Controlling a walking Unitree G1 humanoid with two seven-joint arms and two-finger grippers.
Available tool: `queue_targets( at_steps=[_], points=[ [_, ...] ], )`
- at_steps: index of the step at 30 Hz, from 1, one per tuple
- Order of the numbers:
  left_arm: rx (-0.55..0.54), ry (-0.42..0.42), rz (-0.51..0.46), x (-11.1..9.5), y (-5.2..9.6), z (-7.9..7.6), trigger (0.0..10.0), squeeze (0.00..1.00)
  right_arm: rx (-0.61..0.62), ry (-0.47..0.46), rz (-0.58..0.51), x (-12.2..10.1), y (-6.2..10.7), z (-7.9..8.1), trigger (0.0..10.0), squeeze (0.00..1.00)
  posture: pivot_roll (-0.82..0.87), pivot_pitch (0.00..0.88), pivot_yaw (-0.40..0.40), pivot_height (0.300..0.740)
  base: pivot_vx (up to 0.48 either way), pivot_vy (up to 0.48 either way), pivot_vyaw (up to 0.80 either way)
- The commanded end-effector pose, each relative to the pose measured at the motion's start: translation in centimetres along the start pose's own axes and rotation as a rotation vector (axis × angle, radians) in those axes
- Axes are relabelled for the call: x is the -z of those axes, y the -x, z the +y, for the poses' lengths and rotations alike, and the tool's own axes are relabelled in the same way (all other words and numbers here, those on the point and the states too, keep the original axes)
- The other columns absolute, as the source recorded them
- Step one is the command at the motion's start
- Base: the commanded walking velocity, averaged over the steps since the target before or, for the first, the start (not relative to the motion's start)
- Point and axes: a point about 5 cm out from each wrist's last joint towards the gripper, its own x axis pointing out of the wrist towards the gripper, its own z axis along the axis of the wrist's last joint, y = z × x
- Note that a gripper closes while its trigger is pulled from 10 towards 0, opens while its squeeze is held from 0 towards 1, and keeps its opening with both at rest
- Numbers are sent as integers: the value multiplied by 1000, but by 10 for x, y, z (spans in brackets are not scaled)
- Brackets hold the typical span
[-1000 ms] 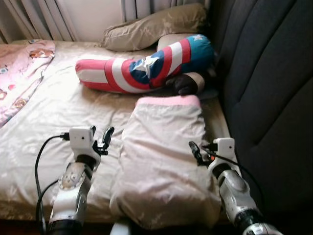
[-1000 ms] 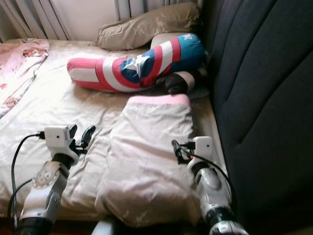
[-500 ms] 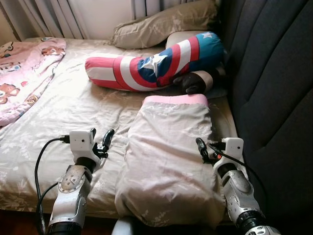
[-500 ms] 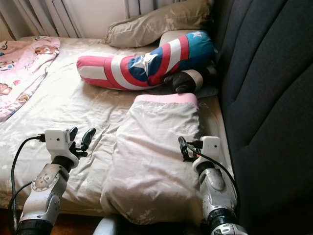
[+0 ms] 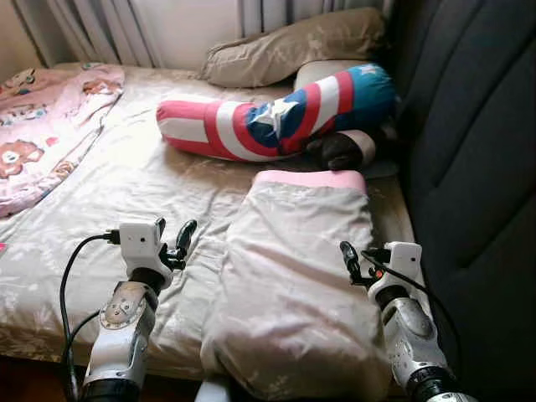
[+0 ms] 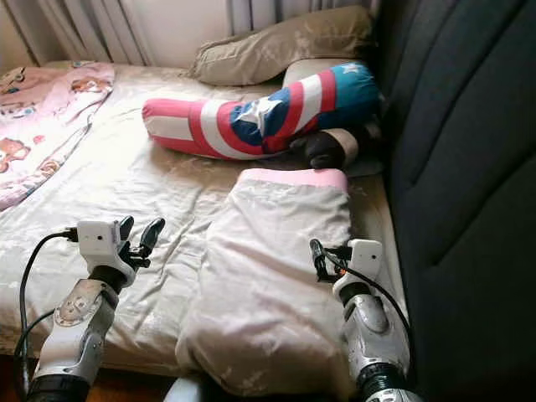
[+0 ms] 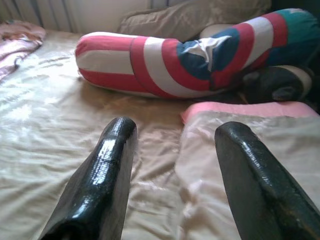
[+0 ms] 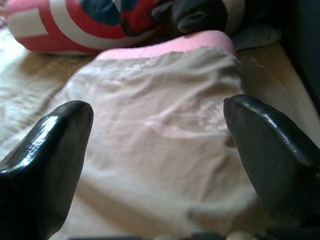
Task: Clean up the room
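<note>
A beige pillow [image 5: 293, 276] with a pink end lies lengthwise on the bed's near right part. My left gripper [image 5: 172, 234] hovers open just left of it, over the sheet, fingers [image 7: 105, 170] empty. My right gripper [image 5: 356, 261] is open at the pillow's right edge, close above it, and the pillow [image 8: 155, 130] shows between its fingertips. Behind the pillow lies a red, white and blue star bolster [image 5: 276, 117] with a blue end [image 5: 339, 151]. A tan pillow [image 5: 293, 46] rests against the wall.
A pink patterned blanket [image 5: 42, 126] is crumpled at the bed's left side. The dark padded headboard [image 5: 469, 142] runs along the right, close to my right arm. Curtains [image 5: 92, 29] hang behind the bed. The beige sheet [image 5: 117, 193] is wrinkled.
The camera has shifted, so the bed and its things sit further right and lower in the picture. Both grippers keep the same pose, open beside the pillow.
</note>
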Motion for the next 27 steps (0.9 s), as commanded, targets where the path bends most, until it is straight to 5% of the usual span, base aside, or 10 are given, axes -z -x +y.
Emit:
queue_targets(
  at_steps=[1, 13, 20, 21, 22, 27],
  points=[
    [19, 8, -31, -6, -1, -6, 10000, 0, 21, 13, 0, -1, 4, -9, 10000, 0, 91, 29, -11, 653, 292, 0, 0],
    [30, 6, -13, -2, 7, -8, 10000, 0, 15, 16, 25, -1, 0, -9, 10000, 0, 96, 41, -13, 653, 121, 0, 0],
    [41, 6, 9, -1, 4, -4, 10000, 0, 39, 55, 129, 7, -4, -11, 10000, 0, 116, 76, -5, 653, 0, 0, 0],
    [37, 6, 8, -2, 3, -3, 10000, 0, 48, 68, 147, 8, -4, -11, 10000, 86, 118, 81, -2, 653, 0, 0, 0],
    [35, 5, 6, -4, 2, -1, 10000, 0, 61, 64, 164, 8, -6, -11, 10000, 1000, 123, 96, 8, 653, 0, 0, 0],
    [52, -13, 8, -11, 4, 5, 10000, 0, 103, 87, 243, 10, -14, -6, 10000, 1000, 148, 128, 51, 653, 0, 0, 0]
  ],
)
